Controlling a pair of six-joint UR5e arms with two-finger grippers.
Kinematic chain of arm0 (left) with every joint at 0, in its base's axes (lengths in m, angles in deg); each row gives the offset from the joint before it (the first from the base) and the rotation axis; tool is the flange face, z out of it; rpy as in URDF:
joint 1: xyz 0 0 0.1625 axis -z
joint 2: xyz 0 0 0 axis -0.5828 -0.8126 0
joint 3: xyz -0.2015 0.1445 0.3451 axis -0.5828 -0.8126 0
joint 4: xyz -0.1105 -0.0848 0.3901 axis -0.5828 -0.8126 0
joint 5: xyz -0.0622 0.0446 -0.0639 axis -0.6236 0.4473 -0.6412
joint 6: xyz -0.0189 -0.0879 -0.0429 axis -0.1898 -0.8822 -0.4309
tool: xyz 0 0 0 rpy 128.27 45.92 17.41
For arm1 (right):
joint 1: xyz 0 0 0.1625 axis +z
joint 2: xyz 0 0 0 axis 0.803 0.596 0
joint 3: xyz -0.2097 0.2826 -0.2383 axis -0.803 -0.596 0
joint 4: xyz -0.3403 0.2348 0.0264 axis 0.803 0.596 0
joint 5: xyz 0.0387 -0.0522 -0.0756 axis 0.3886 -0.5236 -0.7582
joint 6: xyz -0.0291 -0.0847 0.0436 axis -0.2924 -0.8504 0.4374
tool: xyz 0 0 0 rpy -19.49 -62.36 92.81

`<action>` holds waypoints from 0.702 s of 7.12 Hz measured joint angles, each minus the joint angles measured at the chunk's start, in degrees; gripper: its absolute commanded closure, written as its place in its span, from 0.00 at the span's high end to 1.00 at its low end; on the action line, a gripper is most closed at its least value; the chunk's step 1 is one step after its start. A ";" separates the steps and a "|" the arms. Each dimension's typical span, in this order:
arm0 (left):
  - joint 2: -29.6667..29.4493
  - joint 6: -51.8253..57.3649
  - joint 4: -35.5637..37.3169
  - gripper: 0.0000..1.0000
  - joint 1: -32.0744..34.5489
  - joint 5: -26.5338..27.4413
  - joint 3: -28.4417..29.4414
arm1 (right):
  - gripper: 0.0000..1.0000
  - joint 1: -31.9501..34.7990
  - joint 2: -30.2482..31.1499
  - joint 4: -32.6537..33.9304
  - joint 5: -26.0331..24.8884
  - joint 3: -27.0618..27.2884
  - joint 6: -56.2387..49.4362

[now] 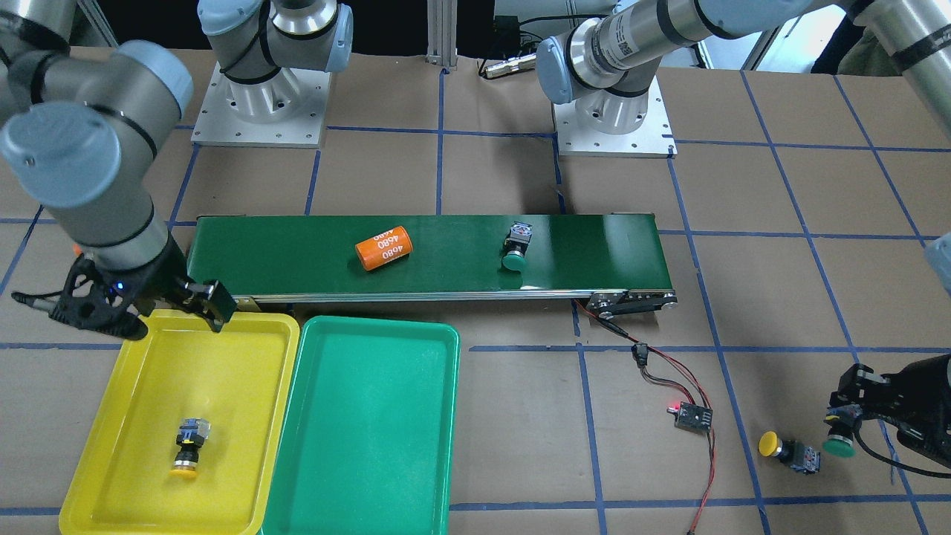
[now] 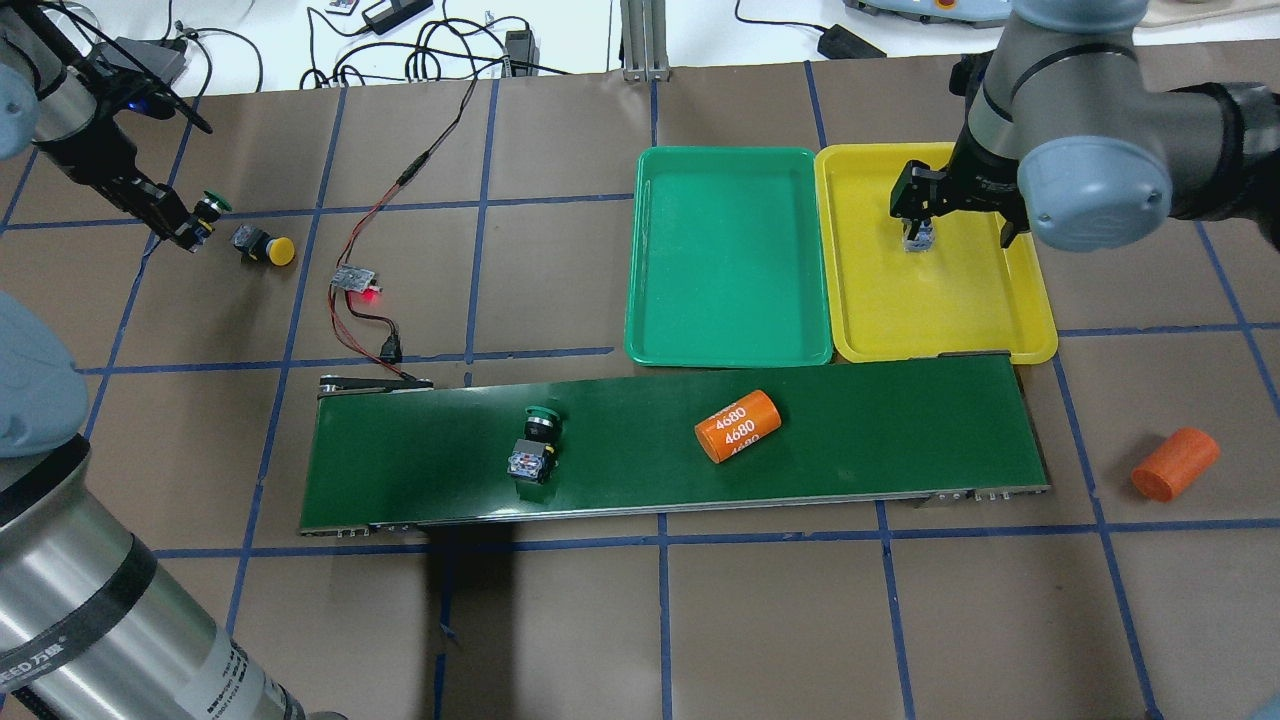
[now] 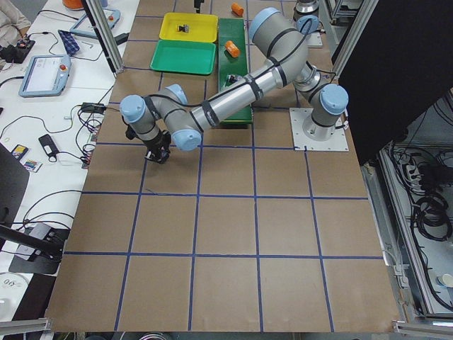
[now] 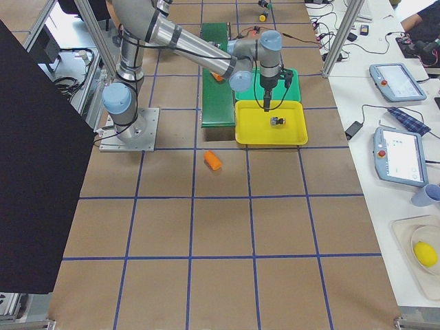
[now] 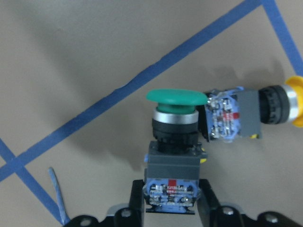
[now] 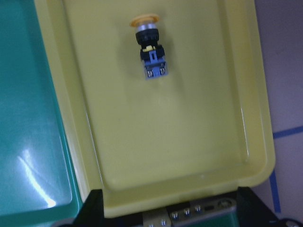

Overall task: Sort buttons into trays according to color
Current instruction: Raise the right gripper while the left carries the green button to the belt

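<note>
- A brown table top [image 2: 560,640] fills the scene, crossed by blue tape lines [image 2: 664,620] in a square grid.
- In the exterior right view, a black panel [image 4: 34,172] stands at 9 o'clock.
- A white bench [image 4: 399,220] with grey tablets [image 4: 395,81] runs along 3 o'clock.
- In the overhead view, an aluminium post [image 2: 640,40] rises at 12 o'clock.
- The light is bright and even, and the shadows are soft.

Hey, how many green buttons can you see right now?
2. One green button lies on the conveyor belt; the second green button is gripped in the left tool, beside a yellow button. None seems hidden.
</note>
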 measured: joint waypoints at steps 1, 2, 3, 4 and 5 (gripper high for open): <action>4.41 -6.62 -3.28 0.00 2.29 0.03 -2.91 | 1.00 0.05 6.66 -7.17 0.97 0.74 0.10; 9.09 -12.27 -4.74 0.00 4.45 0.05 -7.44 | 1.00 0.10 11.81 -12.55 1.45 1.03 0.16; 14.48 -15.62 -5.29 0.00 6.30 -0.14 -13.72 | 1.00 0.12 14.78 -16.64 1.74 1.32 0.20; 19.86 -18.00 -5.31 0.00 7.79 -0.69 -20.63 | 1.00 0.12 15.97 -18.98 1.95 1.85 0.19; 24.54 -21.41 -4.59 0.00 9.49 -1.21 -27.07 | 1.00 0.16 16.34 -19.70 2.55 2.50 0.17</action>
